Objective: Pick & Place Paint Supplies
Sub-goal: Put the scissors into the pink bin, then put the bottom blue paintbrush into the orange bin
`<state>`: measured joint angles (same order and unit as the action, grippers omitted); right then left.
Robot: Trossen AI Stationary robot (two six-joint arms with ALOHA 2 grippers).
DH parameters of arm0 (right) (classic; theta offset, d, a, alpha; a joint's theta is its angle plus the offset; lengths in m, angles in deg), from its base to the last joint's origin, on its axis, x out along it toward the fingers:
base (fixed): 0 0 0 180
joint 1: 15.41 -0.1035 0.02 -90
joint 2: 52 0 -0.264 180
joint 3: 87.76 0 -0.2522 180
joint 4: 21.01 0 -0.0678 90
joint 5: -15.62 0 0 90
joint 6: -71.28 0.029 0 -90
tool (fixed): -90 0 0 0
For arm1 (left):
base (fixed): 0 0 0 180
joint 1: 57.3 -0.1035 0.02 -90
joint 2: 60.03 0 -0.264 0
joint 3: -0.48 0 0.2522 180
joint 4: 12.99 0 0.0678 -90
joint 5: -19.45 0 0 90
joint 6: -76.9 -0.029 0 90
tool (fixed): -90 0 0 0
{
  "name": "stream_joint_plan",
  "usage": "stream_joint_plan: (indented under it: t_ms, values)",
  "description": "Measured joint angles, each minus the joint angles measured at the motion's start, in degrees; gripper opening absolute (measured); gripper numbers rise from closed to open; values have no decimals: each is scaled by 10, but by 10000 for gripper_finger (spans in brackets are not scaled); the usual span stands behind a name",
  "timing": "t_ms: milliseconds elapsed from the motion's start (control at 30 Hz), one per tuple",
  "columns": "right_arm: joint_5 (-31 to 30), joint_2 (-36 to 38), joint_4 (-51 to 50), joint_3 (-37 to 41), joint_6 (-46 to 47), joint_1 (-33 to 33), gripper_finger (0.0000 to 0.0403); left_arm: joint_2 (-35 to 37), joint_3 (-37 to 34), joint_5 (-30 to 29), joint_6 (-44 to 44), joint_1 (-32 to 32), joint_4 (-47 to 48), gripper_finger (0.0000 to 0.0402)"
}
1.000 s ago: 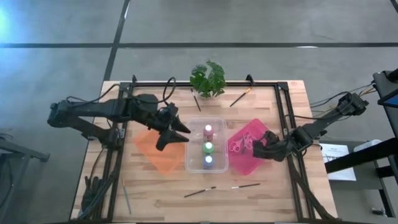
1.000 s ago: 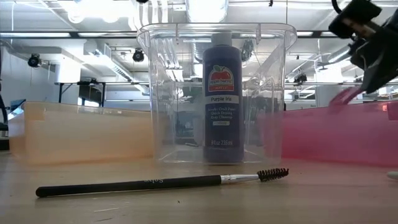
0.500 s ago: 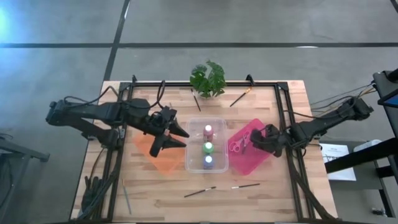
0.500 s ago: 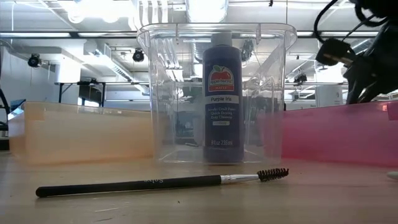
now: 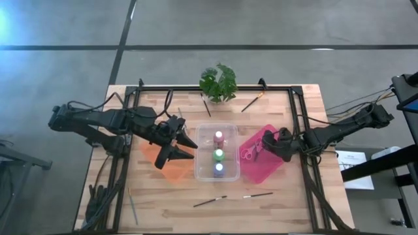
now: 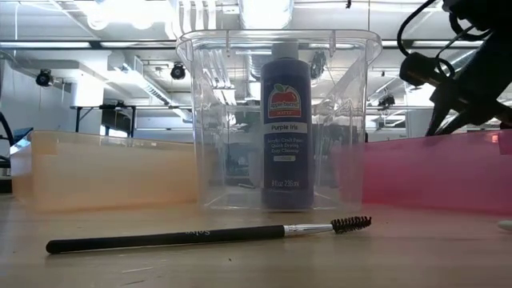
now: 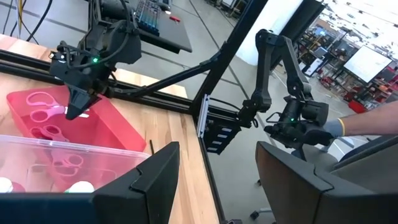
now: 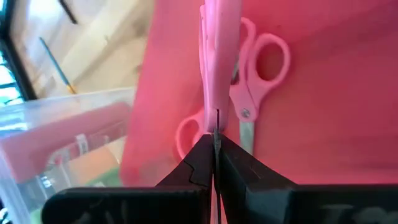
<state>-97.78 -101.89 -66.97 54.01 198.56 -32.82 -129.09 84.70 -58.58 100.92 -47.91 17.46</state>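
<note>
The right gripper (image 5: 266, 145) hangs over the pink tray (image 5: 269, 163) with its fingers (image 8: 205, 163) clenched tight on a thin pink thing that runs out from their tips, most likely a scissor blade or handle, though the wrist view does not show which, nor whether it is lifted off the tray. Other scissors (image 8: 258, 74) lie flat on the tray just beneath. The hold looks to be at the very tips and on a narrow edge, so the piece could pivot or slip out if the arm swings fast, and it might drop onto the loose pair or over the tray's low wall. A pinch on one blade alone could also let the pair swing open and catch its neighbour. The left gripper (image 5: 185, 146) hovers between the orange tray (image 5: 160, 163) and the clear bin (image 5: 199, 171), fingers (image 7: 149, 180) released and empty. The bin holds three bottles in a row: pink (image 5: 219, 137), green (image 5: 219, 155), and blue (image 5: 219, 170). That gripper is well above the bin's wall, but a careless sweep lower down could nudge the bin and topple the bottles. Brushes are scattered on the worktop (image 5: 294, 196): two near the plant (image 5: 219, 81), two in front of the bin, such as the black one (image 6: 200, 235), and one at the left edge. Being thin and flat, they may roll away from closing fingers.
</note>
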Motion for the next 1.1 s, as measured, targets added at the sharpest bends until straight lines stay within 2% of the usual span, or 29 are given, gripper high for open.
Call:
stream_joint_plan:
  t_ms: [200, 367, 533, 667, 833, 1100]
  values:
    - [-8, 0, -2, 4, -10, 2, 24, 0, 0, 0, 0, 1, 0, 221]
    - [-14, 0, 0, 4, -12, 2, 95, 0, 0, 0, 0, 4, 0, 221]
    - [-67, 10, 46, 4, -38, 2, 171, 0, 0, 0, 0, 4, 0, 221]
    - [-93, 26, 91, 4, -79, 2, 211, 0, 0, 0, 2, 4, 0, 221]
    - [-99, 41, 136, 4, -118, 2, 235, 0, 0, 0, 3, 4, 0, 221]
    - [-99, 44, 209, 4, -175, 2, 238, 0, 0, -1, 3, 4, 0, 221]
